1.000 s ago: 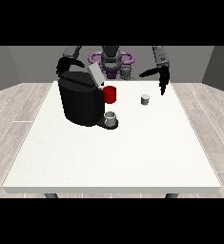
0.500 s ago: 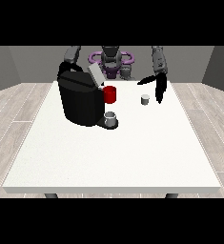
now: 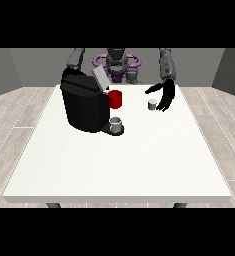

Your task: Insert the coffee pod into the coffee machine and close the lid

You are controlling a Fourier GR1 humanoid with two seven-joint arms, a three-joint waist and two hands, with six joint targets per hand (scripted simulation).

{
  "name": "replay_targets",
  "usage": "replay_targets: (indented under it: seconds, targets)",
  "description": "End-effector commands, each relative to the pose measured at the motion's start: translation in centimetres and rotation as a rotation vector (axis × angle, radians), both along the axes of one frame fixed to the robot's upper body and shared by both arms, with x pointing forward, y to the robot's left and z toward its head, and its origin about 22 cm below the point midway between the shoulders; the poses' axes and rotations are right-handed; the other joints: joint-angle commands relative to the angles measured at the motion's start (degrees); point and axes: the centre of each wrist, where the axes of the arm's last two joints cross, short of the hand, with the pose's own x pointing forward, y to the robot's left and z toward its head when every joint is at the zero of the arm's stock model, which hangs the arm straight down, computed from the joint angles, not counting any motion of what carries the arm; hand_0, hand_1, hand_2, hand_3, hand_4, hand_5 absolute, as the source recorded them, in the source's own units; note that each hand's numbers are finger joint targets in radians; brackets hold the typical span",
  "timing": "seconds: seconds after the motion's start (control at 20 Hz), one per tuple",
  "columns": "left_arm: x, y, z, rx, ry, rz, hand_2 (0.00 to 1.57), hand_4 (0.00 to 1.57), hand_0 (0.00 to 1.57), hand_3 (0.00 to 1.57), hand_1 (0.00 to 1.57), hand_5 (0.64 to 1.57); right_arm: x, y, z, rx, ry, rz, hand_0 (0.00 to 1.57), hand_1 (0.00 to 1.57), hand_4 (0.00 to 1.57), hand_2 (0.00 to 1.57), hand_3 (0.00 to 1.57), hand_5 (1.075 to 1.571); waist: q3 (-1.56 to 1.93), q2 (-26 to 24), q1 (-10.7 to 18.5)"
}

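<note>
The hand at the view's right (image 3: 164, 95) has dropped beside the pod (image 3: 152, 104), fingers spread wide and holding nothing, so grasping looks imminent; the machine's (image 3: 84, 105) lid (image 3: 100, 79) is up.

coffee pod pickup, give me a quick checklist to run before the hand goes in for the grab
1. Coffee pod upright on the table, free of other things: ok.
2. Hand at the view's right beside the pod with fingers spread open, not yet closed on it: ok.
3. Coffee machine lid raised, ready to take the pod: ok.
4. Pod slot under the lid clear: cannot tell, it is hidden from this view.
5. Path from pod to machine: the red part and the grey cup sit at the machine's front, so watch them.
6. Hand at the view's left: cannot tell, hidden behind the machine.
</note>
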Motion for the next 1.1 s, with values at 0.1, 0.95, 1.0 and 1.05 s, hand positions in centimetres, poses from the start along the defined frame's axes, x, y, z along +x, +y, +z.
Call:
replay_targets:
  seconds: [0.1,0.95,1.0,1.05]
  targets:
    - [-0.7,1.9,-1.6,0.141,0.052,-0.008,0.72,0.00,0.58,0.47,0.58,1.571,1.0,0.8,2.6,0.013,0.029,0.026,0.00,0.00,0.47,0.00,0.00,1.571,-0.02,-0.7,-1.7]
    - [1.5,-0.7,-2.0,0.338,-0.164,0.010,1.09,0.32,0.97,0.86,0.97,1.571,1.0,1.2,1.8,0.057,-0.036,0.042,0.00,0.00,0.52,0.00,0.00,1.571,-0.01,3.2,-3.6]
    - [0.3,1.3,-2.8,0.362,-0.134,-0.022,1.09,0.29,0.99,0.87,0.99,1.571,0.5,0.8,1.6,0.048,-0.023,0.019,0.00,0.00,0.53,0.00,0.00,1.571,-0.02,1.8,-2.8]
    - [0.9,0.9,-2.5,0.377,-0.076,-0.009,1.04,0.28,0.93,0.82,0.93,1.571,0.4,0.1,1.9,0.030,0.013,0.039,0.00,0.00,0.49,0.00,0.00,1.571,-0.01,0.7,-3.9]
